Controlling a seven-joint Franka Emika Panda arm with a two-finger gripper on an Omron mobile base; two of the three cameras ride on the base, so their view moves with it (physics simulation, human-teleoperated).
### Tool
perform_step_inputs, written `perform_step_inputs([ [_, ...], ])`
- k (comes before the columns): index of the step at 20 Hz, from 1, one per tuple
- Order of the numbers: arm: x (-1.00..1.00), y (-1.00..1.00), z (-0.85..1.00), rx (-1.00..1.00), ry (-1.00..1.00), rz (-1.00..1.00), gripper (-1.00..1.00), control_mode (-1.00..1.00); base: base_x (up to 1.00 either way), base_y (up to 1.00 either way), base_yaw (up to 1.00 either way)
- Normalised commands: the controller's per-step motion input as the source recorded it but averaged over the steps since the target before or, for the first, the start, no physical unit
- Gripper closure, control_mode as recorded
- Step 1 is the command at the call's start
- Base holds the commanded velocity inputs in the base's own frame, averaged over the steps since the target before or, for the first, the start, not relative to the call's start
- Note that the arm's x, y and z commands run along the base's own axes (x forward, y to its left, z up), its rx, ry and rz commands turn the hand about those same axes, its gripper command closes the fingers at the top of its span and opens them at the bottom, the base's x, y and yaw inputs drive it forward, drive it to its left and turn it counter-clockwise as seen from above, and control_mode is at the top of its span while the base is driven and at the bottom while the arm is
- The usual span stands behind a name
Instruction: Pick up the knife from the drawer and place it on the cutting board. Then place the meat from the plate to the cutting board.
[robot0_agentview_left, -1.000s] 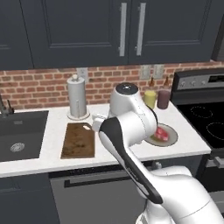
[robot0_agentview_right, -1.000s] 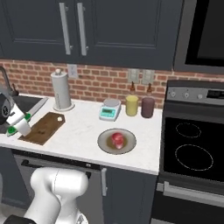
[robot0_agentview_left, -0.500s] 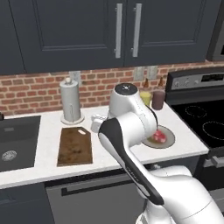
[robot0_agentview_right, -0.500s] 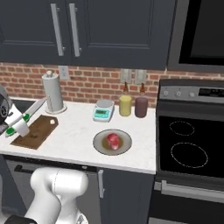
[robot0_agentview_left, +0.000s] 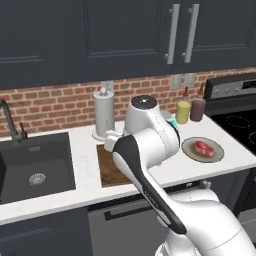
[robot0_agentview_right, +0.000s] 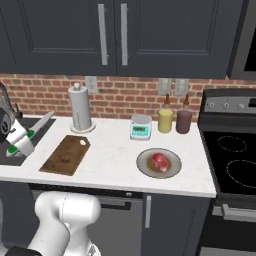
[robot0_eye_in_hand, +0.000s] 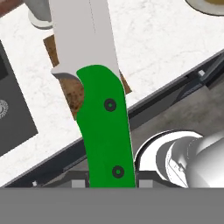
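My gripper (robot0_agentview_right: 22, 142) is shut on the knife (robot0_agentview_right: 34, 131), holding it by its green handle with the pale blade pointing up and to the right. It hangs over the counter's front left, just left of the dark brown cutting board (robot0_agentview_right: 66, 155), above the sink's edge. In the hand view the knife (robot0_eye_in_hand: 107, 127) runs up from my gripper (robot0_eye_in_hand: 111, 181), and parts of the cutting board (robot0_eye_in_hand: 72, 94) show behind it. The arm hides part of the cutting board (robot0_agentview_left: 106, 167). The red meat (robot0_agentview_right: 160, 160) lies on the grey plate (robot0_agentview_right: 145, 169), right of the board; the meat (robot0_agentview_left: 202, 146) and plate (robot0_agentview_left: 188, 150) are untouched. The drawer is out of view.
A dark sink (robot0_agentview_left: 35, 165) with a tap sits left of the board. A paper towel roll (robot0_agentview_right: 80, 107) stands behind it. A small scale (robot0_agentview_right: 140, 127) and two bottles (robot0_agentview_right: 165, 120) stand at the brick wall. The stove (robot0_agentview_right: 235, 160) is at the right.
The whole picture has shifted sideways in both base views, so the base has driven along the counter. The knife stays in my shut gripper; meat and plate have not moved.
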Motion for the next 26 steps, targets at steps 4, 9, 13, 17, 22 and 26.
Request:
perform_step_inputs([
  [4, 0.00, 0.00, 0.00, 0.00, 0.00, 0.00, 1.00, 1.00, 0.20, 0.07, 0.01],
  [9, 0.00, 0.00, 0.00, 0.00, 0.00, 0.00, 1.00, 1.00, 0.30, -0.09, 0.05],
  [13, 0.00, 0.00, 0.00, 0.00, 0.00, 0.00, 1.00, 1.00, 0.16, -0.21, 0.06],
  [17, 0.00, 0.00, 0.00, 0.00, 0.00, 0.00, 1.00, 1.00, 0.10, -0.37, 0.07],
  [22, 0.00, 0.00, 0.00, 0.00, 0.00, 0.00, 1.00, 1.00, 0.08, -0.61, 0.08],
  [26, 0.00, 0.00, 0.00, 0.00, 0.00, 0.00, 1.00, 1.00, 0.17, -0.35, 0.08],
])
